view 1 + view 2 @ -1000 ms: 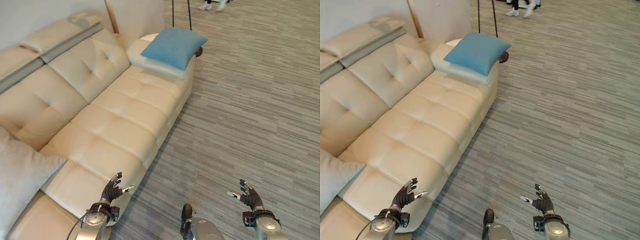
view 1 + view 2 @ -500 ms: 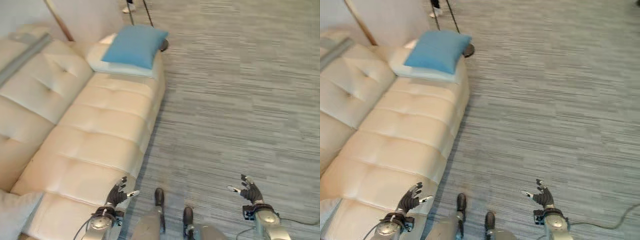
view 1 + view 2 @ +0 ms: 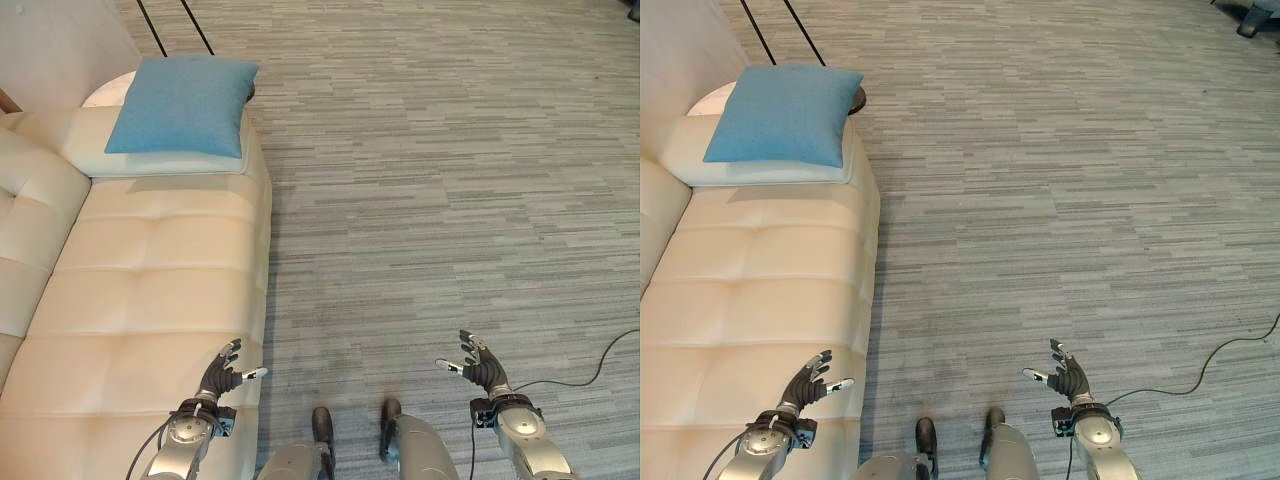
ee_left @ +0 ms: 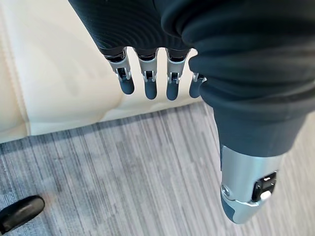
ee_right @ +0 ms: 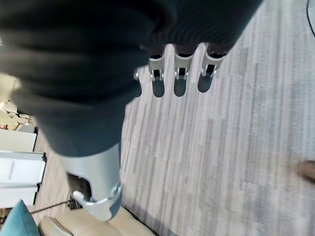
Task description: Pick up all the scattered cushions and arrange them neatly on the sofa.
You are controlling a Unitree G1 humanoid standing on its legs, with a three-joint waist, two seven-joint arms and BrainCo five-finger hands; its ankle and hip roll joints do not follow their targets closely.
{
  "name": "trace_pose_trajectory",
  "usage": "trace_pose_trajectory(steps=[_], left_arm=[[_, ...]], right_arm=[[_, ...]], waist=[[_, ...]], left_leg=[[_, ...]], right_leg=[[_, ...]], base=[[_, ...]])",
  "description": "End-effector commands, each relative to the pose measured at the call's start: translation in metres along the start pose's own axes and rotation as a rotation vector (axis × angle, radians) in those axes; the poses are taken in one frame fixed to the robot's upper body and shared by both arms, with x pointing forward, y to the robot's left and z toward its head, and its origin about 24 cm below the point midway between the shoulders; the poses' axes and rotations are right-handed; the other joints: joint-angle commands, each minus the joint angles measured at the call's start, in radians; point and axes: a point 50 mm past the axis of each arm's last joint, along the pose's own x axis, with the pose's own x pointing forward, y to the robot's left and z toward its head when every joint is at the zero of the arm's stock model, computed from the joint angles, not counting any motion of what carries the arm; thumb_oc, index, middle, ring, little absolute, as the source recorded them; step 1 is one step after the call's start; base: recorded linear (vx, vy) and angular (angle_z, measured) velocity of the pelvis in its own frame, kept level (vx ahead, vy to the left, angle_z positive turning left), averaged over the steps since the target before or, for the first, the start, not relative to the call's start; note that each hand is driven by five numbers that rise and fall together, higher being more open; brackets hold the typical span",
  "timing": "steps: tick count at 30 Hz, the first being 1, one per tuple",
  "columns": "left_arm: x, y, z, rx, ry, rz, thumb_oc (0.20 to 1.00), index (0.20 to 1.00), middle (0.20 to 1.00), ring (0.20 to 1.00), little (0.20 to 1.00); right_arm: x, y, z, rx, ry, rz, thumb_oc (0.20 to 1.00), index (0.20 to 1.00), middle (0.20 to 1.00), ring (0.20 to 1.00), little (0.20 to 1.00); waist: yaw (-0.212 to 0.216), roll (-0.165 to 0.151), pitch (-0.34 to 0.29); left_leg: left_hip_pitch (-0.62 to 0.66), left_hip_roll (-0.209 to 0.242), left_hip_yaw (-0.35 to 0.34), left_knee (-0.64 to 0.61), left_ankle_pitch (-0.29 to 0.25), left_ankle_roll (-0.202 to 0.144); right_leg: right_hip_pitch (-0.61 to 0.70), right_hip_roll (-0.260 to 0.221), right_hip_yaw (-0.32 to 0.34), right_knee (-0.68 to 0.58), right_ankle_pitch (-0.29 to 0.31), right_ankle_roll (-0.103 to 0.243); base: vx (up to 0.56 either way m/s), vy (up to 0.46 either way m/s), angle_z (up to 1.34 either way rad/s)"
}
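Observation:
A blue cushion point(image 3: 182, 104) lies flat on the pale armrest pad at the far end of the cream sofa point(image 3: 140, 290); a corner of that blue cushion point(image 5: 18, 220) also peeks into the right wrist view. My left hand point(image 3: 220, 377) hovers open over the sofa's front edge, holding nothing; its fingers point(image 4: 147, 78) slant above the seat's rim. Over the bare carpet my right hand point(image 3: 483, 368) is open too, with its fingers point(image 5: 179, 78) spread and empty.
Grey striped carpet point(image 3: 440, 180) stretches to the right of the sofa. A round dark stand base point(image 3: 856, 98) with thin black poles sits just behind the sofa's armrest. White boxes or shelving point(image 5: 15, 167) stand by the sofa in the right wrist view.
The camera has swung to the right: the sofa and blue cushion slid toward the left edge and the grey cushion on the near seat left the picture. Both hands stay open and low.

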Motion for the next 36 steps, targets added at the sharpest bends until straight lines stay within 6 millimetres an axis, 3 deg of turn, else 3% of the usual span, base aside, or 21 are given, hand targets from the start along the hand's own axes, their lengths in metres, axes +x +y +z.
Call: trace_pose_trajectory(steps=[1,4,6,7,9,11,12,14,17,18,20,23,28,29,30,31,32,34,36], left_arm=[[-0.004,0.007,0.009,0.069,-0.069,0.013,1.0,1.0,1.0,1.0,1.0],[-0.002,0.006,0.016,0.083,-0.094,0.005,1.0,1.0,1.0,1.0,1.0],[-0.003,0.005,0.014,0.079,-0.092,0.0,1.0,1.0,1.0,1.0,1.0],[-0.002,0.002,0.014,0.066,-0.089,-0.001,1.0,1.0,1.0,1.0,1.0],[0.0,-0.002,0.016,0.046,-0.096,-0.019,1.0,1.0,1.0,1.0,1.0],[0.001,-0.005,0.015,0.041,-0.091,-0.023,1.0,1.0,1.0,1.0,1.0],[0.001,-0.003,0.013,0.021,-0.078,-0.005,1.0,1.0,1.0,1.0,1.0],[0.001,-0.001,0.013,0.015,-0.075,0.004,1.0,1.0,1.0,1.0,1.0],[0.0,0.001,0.011,0.013,-0.07,0.019,1.0,1.0,1.0,1.0,1.0],[-0.001,0.003,0.01,0.012,-0.068,0.027,1.0,1.0,1.0,1.0,1.0],[-0.003,0.006,0.01,0.006,-0.072,0.044,1.0,1.0,1.0,1.0,1.0],[-0.005,0.012,0.005,-0.019,-0.055,0.086,1.0,1.0,1.0,1.0,1.0],[-0.011,0.02,-0.005,-0.01,-0.017,0.108,1.0,1.0,1.0,1.0,1.0],[-0.013,0.022,-0.008,-0.002,-0.007,0.109,1.0,1.0,1.0,1.0,1.0],[-0.014,0.022,-0.014,0.001,0.018,0.109,1.0,1.0,1.0,1.0,1.0],[-0.014,0.023,-0.014,0.002,0.018,0.109,1.0,1.0,1.0,1.0,1.0],[-0.014,0.022,-0.014,0.005,0.023,0.106,1.0,1.0,1.0,1.0,1.0],[-0.012,0.025,-0.012,0.005,0.019,0.116,1.0,1.0,1.0,1.0,1.0],[-0.01,0.025,-0.008,-0.006,0.004,0.121,1.0,1.0,1.0,1.0,1.0]], right_arm=[[0.004,-0.014,0.017,-0.014,-0.083,-0.056,1.0,1.0,1.0,1.0,1.0],[0.0,-0.018,0.011,-0.022,-0.068,-0.068,1.0,1.0,1.0,1.0,1.0],[-0.002,-0.02,0.007,-0.013,-0.054,-0.068,1.0,1.0,1.0,1.0,1.0],[-0.003,-0.022,0.006,-0.02,-0.05,-0.072,1.0,1.0,1.0,1.0,1.0],[-0.002,-0.026,0.007,-0.02,-0.055,-0.086,1.0,1.0,1.0,1.0,1.0],[-0.003,-0.029,0.009,-0.012,-0.065,-0.09,1.0,1.0,1.0,1.0,1.0],[-0.002,-0.03,0.009,-0.018,-0.056,-0.093,1.0,1.0,1.0,1.0,1.0],[-0.002,-0.031,0.011,-0.018,-0.06,-0.096,1.0,1.0,1.0,1.0,1.0],[0.0,-0.034,0.021,-0.021,-0.105,-0.104,1.0,1.0,1.0,1.0,1.0],[0.0,-0.034,0.024,-0.023,-0.117,-0.107,1.0,1.0,1.0,1.0,1.0],[0.001,-0.032,0.029,-0.034,-0.138,-0.103,1.0,1.0,1.0,1.0,1.0],[0.0,-0.029,0.032,-0.044,-0.152,-0.09,1.0,1.0,1.0,1.0,1.0],[-0.002,-0.025,0.036,-0.051,-0.172,-0.058,1.0,1.0,1.0,1.0,1.0],[-0.004,-0.023,0.037,-0.047,-0.18,-0.048,1.0,1.0,1.0,1.0,1.0],[-0.005,-0.018,0.034,-0.046,-0.176,-0.029,1.0,1.0,1.0,1.0,1.0],[-0.005,-0.018,0.034,-0.046,-0.176,-0.029,1.0,1.0,1.0,1.0,1.0],[-0.004,-0.015,0.035,-0.046,-0.178,-0.018,1.0,1.0,1.0,1.0,1.0],[-0.002,-0.008,0.04,-0.041,-0.2,0.003,1.0,1.0,1.0,1.0,1.0],[-0.002,-0.001,0.043,-0.049,-0.216,0.022,1.0,1.0,1.0,1.0,1.0]], waist=[[-0.011,0.013,0.015],[-0.034,0.012,0.006],[-0.039,0.016,-0.011],[-0.045,0.027,-0.018],[-0.047,0.024,-0.013],[-0.042,0.017,-0.001],[-0.026,0.008,0.002],[-0.015,0.003,-0.001],[0.02,-0.006,-0.012],[0.033,-0.004,-0.015],[0.064,0.01,-0.023],[0.111,0.016,-0.05],[0.147,-0.01,-0.084],[0.152,-0.021,-0.094],[0.159,-0.055,-0.102],[0.16,-0.056,-0.103],[0.156,-0.064,-0.097],[0.141,-0.054,-0.077],[0.123,-0.028,-0.056]], left_leg=[[0.063,0.015,-0.091,0.032,-0.08,-0.066],[0.126,0.003,-0.137,0.035,-0.137,-0.079],[0.146,0.02,-0.145,0.064,-0.147,-0.104],[0.134,0.044,-0.145,0.135,-0.1,-0.14],[0.029,0.093,-0.126,0.363,-0.019,-0.16],[-0.053,0.128,-0.103,0.525,0.047,-0.146],[-0.109,0.146,-0.065,0.578,0.03,-0.132],[-0.143,0.137,-0.055,0.57,0.01,-0.125],[-0.231,0.11,-0.027,0.427,-0.013,-0.118],[-0.25,0.103,-0.013,0.331,0.01,-0.118],[-0.268,0.081,-0.022,0.139,0.11,-0.138],[-0.332,0.079,-0.002,-0.069,0.169,-0.146],[-0.356,0.092,0.033,-0.035,0.203,-0.133],[-0.36,0.089,0.037,0.003,0.228,-0.125],[-0.354,0.062,0.031,0.073,0.226,-0.099],[-0.356,0.063,0.032,0.075,0.224,-0.099],[-0.342,0.053,0.029,0.098,0.203,-0.088],[-0.294,0.057,0.025,0.129,0.144,-0.063],[-0.206,0.065,0.013,0.119,0.085,-0.038]], right_leg=[[0.026,0.041,0.021,-0.137,0.14,0.003],[0.027,0.049,0.073,-0.166,0.16,0.006],[0.055,0.043,0.072,-0.157,0.164,-0.009],[0.076,0.061,0.071,-0.141,0.151,-0.026],[0.116,0.053,0.05,-0.142,0.122,-0.062],[0.165,0.075,0.038,-0.149,0.081,-0.108],[0.217,0.075,0.03,-0.153,0.047,-0.123],[0.249,0.072,0.028,-0.163,0.036,-0.122],[0.326,0.071,0.028,-0.195,0.007,-0.105],[0.356,0.076,0.028,-0.203,-0.008,-0.1],[0.42,0.108,0.038,-0.217,-0.034,-0.095],[0.538,0.135,0.079,-0.227,-0.098,-0.09],[0.632,0.131,0.131,-0.184,-0.13,-0.077],[0.643,0.119,0.132,-0.154,-0.1,-0.064],[0.591,0.078,0.13,0.014,0.083,0.001],[0.589,0.077,0.131,0.015,0.083,0.001],[0.556,0.059,0.128,0.104,0.18,0.036],[0.463,0.027,0.11,0.282,0.32,0.054],[0.339,-0.004,0.077,0.396,0.263,0.011]], base=[[0.42,-0.081,0.42],[0.43,-0.14,0.39],[0.46,-0.231,0.86],[0.4,-0.262,1.02],[0.3,-0.271,0.73],[0.38,-0.303,0.31],[0.53,-0.286,-0.06],[0.35,-0.128,0.03],[0.42,-0.029,0.11],[0.5,0.027,0.04],[0.56,0.048,-0.04],[0.67,0.084,-0.31],[0.63,0.154,-0.36],[0.89,0.305,-0.5],[0.64,0.229,-0.54],[0.55,0.229,-0.45],[0.32,0.17,-0.37],[0.49,0.261,-0.2],[0.47,0.264,0.11]])
